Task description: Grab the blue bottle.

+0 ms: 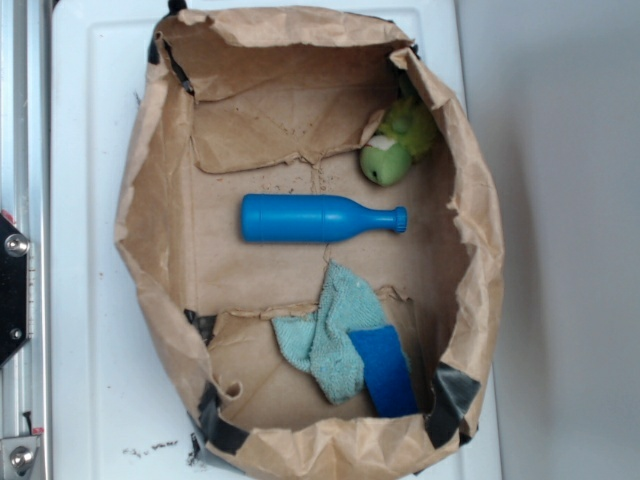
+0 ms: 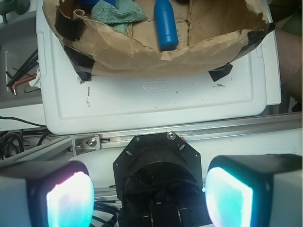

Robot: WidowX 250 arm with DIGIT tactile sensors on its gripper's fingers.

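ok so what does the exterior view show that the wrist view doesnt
Only the exterior view shows the green plush toy in the bag's corner and the blue bottle's whole length, lying on its side with neck and ringed cap visible.

Only the wrist view shows the gripper, open and outside the bag, its fingers wide apart, plus the cables.

Both show the paper bag, the teal cloth, the dark blue pad and the white tray.

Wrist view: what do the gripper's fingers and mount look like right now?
The gripper has two chunky grey fingers whose inner pads glow cyan with a pink tinge. Between them sits a black octagonal mount. No markings visible.
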